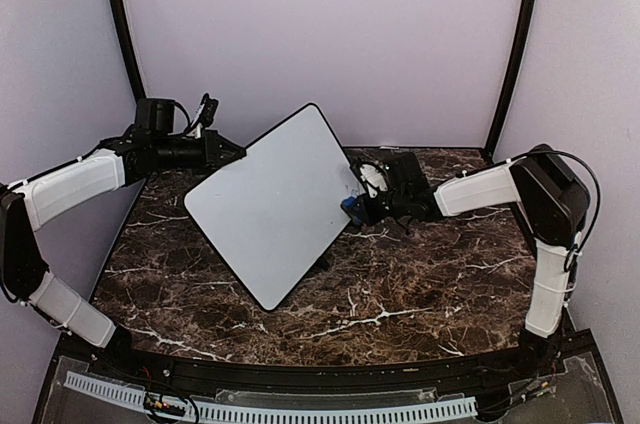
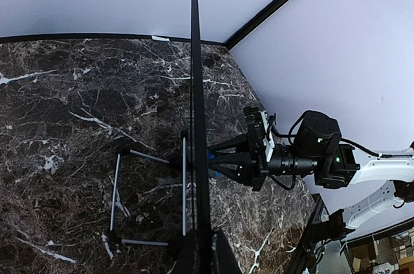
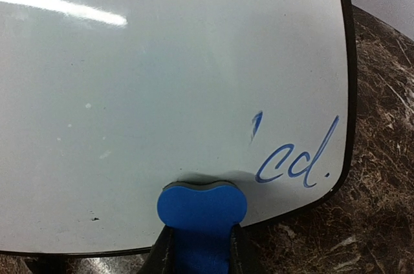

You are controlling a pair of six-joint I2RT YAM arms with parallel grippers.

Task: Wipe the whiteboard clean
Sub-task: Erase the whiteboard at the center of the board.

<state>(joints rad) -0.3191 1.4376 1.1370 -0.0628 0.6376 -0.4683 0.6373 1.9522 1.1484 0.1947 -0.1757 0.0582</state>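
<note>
Your left gripper [image 1: 236, 154] is clamped shut on the far left rim of the whiteboard [image 1: 275, 199], which stands tilted near the middle of the table [image 1: 420, 284]. Your right gripper [image 3: 202, 252] has its jaws closed to a narrow gap around a blue eraser [image 3: 202, 204]. The eraser touches the board's right side, just beside the blue writing [image 3: 294, 164].

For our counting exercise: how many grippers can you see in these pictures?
2. The left gripper clamps the whiteboard's upper-left edge; the right gripper holds a blue eraser at its right corner. None seems hidden.
</note>
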